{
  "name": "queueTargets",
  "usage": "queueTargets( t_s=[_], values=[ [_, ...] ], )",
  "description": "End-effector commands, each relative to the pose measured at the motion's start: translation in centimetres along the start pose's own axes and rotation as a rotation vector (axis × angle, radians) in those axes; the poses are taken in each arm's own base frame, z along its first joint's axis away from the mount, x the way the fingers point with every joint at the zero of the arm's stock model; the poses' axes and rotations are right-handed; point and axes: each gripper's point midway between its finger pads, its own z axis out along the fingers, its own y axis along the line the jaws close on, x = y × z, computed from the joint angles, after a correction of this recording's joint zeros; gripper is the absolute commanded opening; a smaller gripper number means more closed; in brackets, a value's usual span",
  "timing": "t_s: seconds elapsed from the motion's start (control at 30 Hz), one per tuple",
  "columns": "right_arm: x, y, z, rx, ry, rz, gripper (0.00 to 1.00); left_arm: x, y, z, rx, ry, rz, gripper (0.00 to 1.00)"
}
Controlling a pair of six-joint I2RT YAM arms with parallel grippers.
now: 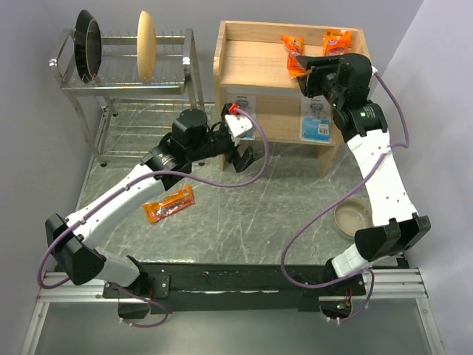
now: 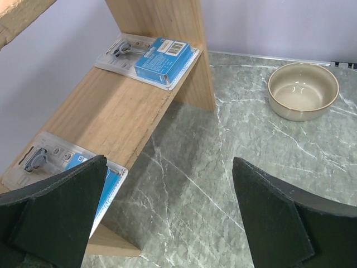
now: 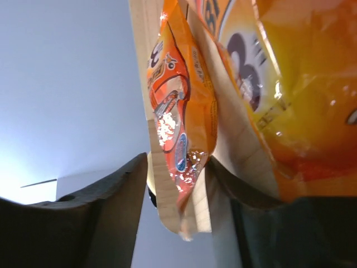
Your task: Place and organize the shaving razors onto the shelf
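Note:
The wooden shelf (image 1: 255, 70) stands at the back right. Two orange snack packets (image 1: 293, 56) (image 1: 336, 41) lie on its top tier. My right gripper (image 1: 304, 80) is at the nearer packet's end. In the right wrist view that packet (image 3: 181, 111) sits between the jaws of the right gripper (image 3: 178, 167), which are apart, with a gap at the left finger. Two blue blister cards (image 2: 153, 58) (image 2: 61, 162) lie on the lower tier (image 2: 106, 109). A third orange packet (image 1: 168, 204) lies on the table. My left gripper (image 1: 247, 157) (image 2: 167, 184) hangs open and empty before the shelf.
A chrome dish rack (image 1: 126, 74) with a dark plate (image 1: 87, 46) and a tan plate (image 1: 145, 46) stands at the back left. A beige bowl (image 1: 353, 217) (image 2: 303, 89) sits on the marble table by the right arm.

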Motion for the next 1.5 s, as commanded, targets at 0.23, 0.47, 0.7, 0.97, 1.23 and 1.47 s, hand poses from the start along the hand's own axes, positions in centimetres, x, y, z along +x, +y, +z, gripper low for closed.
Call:
queueTargets(
  t_s=[0.23,0.47,0.7,0.97,1.23,1.47],
  values=[
    [1.4,1.6,-3.1,-0.027,-0.013,-0.009,0.54,-1.7,-0.1,-0.8,-0.023,-0.061,0.030,0.99],
    [1.7,1.0,-3.0,-0.016,-0.024,-0.034,0.54,-1.7,-0.3,-1.1,-0.022,-0.069,0.033,0.99],
    [1.3,0.9,-5.0,-0.020,-0.033,-0.077,0.54,-1.6,-0.3,-1.2,-0.024,-0.073,0.034,0.99],
    [0.7,-1.1,-10.4,0.030,-0.016,-0.273,0.54,1.3,0.9,-3.2,-0.105,0.039,0.037,0.99],
    [-0.1,-3.9,-16.2,-0.305,-0.047,-1.029,0.88,12.4,4.3,-10.5,-0.214,0.361,0.039,0.99],
    [1.2,-12.9,-18.6,-0.275,0.141,-1.376,1.00,19.7,3.8,-14.6,-0.202,0.580,0.012,0.99]
  ],
)
